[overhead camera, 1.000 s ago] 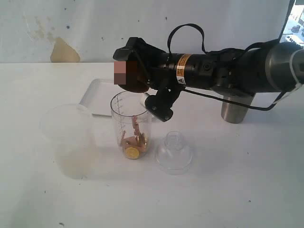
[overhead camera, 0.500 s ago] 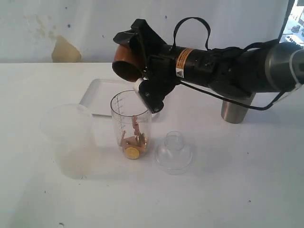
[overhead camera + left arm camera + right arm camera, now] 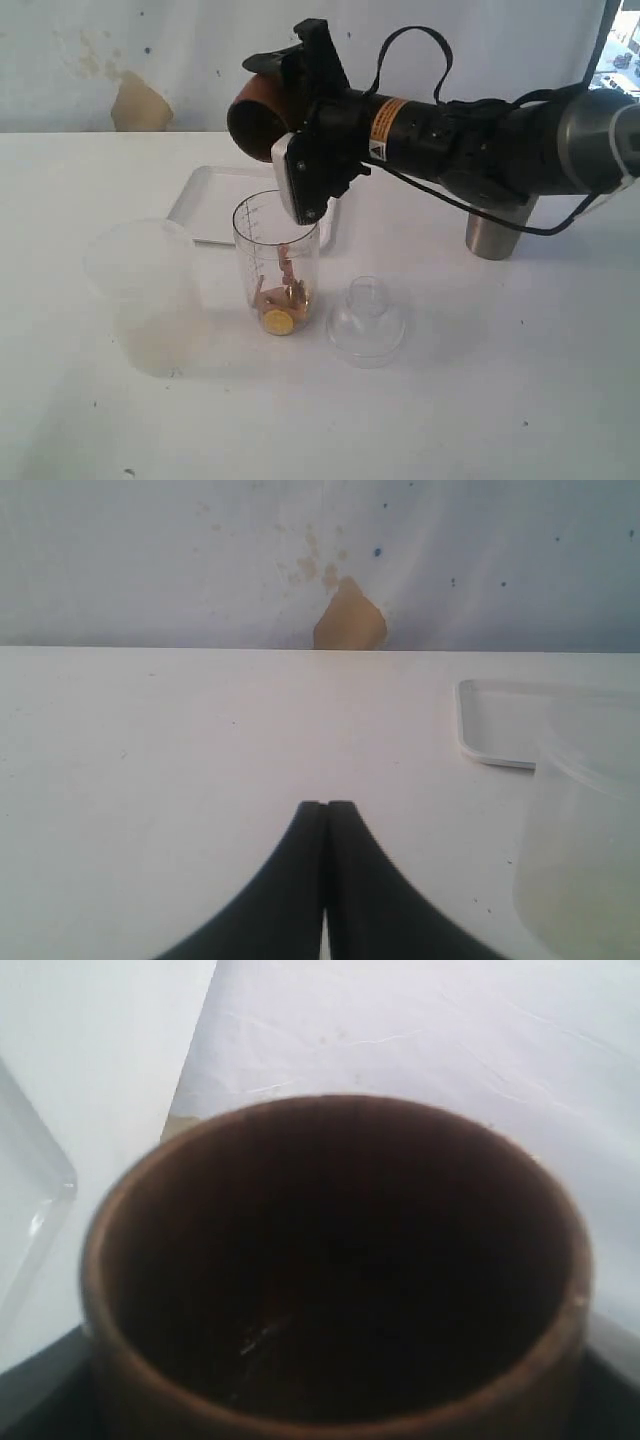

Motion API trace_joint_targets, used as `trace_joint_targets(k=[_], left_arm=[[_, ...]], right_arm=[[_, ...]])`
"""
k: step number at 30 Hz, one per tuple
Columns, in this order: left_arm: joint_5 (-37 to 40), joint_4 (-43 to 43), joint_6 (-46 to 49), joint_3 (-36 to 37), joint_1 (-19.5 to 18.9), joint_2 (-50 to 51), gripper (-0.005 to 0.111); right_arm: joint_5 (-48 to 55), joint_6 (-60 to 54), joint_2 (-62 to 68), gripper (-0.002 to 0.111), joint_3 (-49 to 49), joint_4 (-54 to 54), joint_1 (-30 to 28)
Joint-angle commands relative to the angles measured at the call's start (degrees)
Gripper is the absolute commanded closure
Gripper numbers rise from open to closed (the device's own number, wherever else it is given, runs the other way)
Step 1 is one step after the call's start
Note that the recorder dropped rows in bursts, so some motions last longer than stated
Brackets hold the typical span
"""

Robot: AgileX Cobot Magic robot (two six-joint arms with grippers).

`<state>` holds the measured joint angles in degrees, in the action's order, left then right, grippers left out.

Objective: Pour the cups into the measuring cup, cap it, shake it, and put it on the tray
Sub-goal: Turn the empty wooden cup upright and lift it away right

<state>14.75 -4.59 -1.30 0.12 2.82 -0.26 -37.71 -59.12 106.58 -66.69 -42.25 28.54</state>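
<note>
The clear measuring cup (image 3: pixel 277 262) stands mid-table with brown bits and a yellow disc at its bottom. Above its rim my right gripper (image 3: pixel 278 95) is shut on the brown wooden cup (image 3: pixel 258 118), which lies on its side with its mouth facing left. In the right wrist view that cup's dark inside (image 3: pixel 340 1270) looks bare. The steel tumbler (image 3: pixel 494 232) stands at the right behind the right arm. A clear domed cap (image 3: pixel 367 321) rests right of the measuring cup. The white tray (image 3: pixel 220 205) lies behind it. My left gripper (image 3: pixel 326 806) is shut on nothing, over bare table.
A wide frosted plastic cup (image 3: pixel 147 295) stands left of the measuring cup, and also shows in the left wrist view (image 3: pixel 585 820). The tray's corner (image 3: pixel 490 725) is seen beyond it. A wall (image 3: pixel 150 60) with a tan patch closes the table's back.
My right gripper has lifted and rolled back with the wooden cup, from tipped over the measuring cup's mouth to higher and on its side. The left gripper stays out of the exterior view.
</note>
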Motion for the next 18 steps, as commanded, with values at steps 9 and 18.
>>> trace_joint_targets(k=[9, 18], left_arm=[[-0.1, 0.7, 0.0, -0.1, -0.1, 0.3, 0.003], [-0.1, 0.7, 0.0, -0.1, -0.1, 0.3, 0.003]], right_arm=[[-3.2, 35.7, -0.8, 0.108, -0.1, 2.8, -2.7], [-1.5, 63.4, -0.8, 0.108, -0.2, 16.9, -8.1]])
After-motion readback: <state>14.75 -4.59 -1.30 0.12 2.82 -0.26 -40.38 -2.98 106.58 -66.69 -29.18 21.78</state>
